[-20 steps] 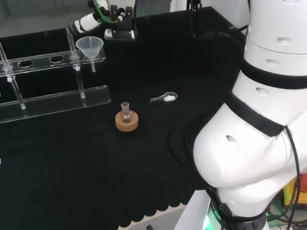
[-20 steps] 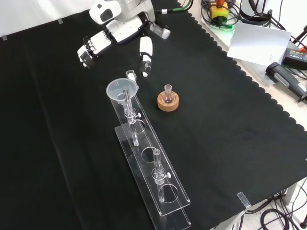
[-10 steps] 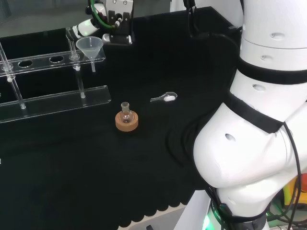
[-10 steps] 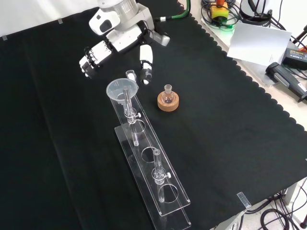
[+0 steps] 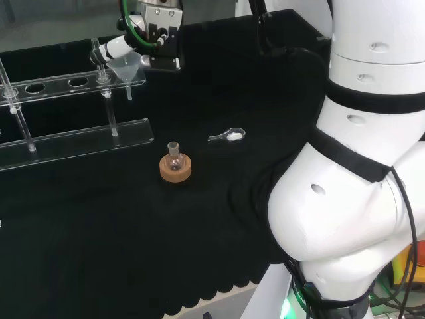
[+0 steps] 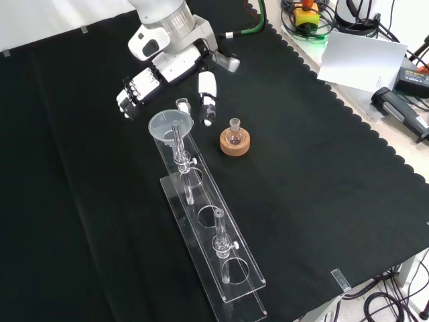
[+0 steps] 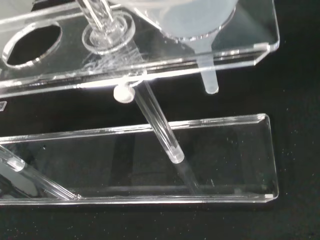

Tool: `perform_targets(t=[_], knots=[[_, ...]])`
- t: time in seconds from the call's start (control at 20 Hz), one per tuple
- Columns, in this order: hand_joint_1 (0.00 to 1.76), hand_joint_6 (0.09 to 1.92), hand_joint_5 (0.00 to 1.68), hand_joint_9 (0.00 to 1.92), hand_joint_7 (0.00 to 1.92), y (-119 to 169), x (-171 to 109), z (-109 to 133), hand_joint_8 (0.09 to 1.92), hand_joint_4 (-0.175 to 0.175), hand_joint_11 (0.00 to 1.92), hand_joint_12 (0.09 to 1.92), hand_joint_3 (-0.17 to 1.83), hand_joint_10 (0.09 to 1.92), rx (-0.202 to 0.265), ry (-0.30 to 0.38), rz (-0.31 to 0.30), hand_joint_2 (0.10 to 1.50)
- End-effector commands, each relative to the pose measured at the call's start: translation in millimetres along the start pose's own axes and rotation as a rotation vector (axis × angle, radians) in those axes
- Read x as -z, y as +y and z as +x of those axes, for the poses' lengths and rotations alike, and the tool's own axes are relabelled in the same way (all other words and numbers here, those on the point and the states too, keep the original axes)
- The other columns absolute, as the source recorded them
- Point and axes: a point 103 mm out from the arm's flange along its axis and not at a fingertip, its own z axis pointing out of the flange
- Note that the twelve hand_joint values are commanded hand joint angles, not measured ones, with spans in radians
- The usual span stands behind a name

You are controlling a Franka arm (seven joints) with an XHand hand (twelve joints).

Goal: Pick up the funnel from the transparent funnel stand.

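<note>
A clear funnel [image 6: 171, 126] sits in the end hole of the transparent funnel stand [image 6: 221, 248]. In the head view the funnel [image 5: 127, 68] is partly covered by the hand [image 5: 157, 33]. The black and white hand [image 6: 171, 64] hangs just above and behind the funnel in the front view. Its fingers [image 6: 132, 94] and thumb [image 6: 207, 100] are spread to either side of the funnel's rim, open and holding nothing. The wrist view looks down at the funnel's cone and spout [image 7: 207, 75] passing through the stand's upper shelf [image 7: 150, 60], above the base plate [image 7: 140, 165].
A small round flask on a cork ring [image 6: 234, 139] stands to the right of the funnel in the front view. A small clear scoop [image 5: 228, 135] lies on the cloth in the head view. The arm's white links [image 5: 358, 166] stand at the right of the head view.
The hand has come down and closer to the funnel, from behind the stand's end to just over the funnel's rim. The funnel and stand have not moved.
</note>
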Motion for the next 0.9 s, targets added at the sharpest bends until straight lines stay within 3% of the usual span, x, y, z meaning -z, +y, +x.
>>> perform_targets(t=[0.05, 0.45, 0.9], knots=[[0.4, 0.09, 0.0, 0.0, 0.0, 1, -13, -2, 0.09, -0.047, 0.0, 0.09, 0.05, 0.09, -0.01, 0.017, 0.007, 0.67], [0.4, 0.09, 0.0, 0.0, 0.01, 0, -21, -11, 0.09, -0.053, 0.0, 0.09, 0.05, 0.09, -0.027, 0.027, 0.024, 0.67], [0.45, 0.09, 0.0, 0.0, 0.06, 8, -11, -20, 0.09, -0.099, 0.0, 0.09, 0.04, 0.09, -0.009, 0.011, 0.019, 0.67]])
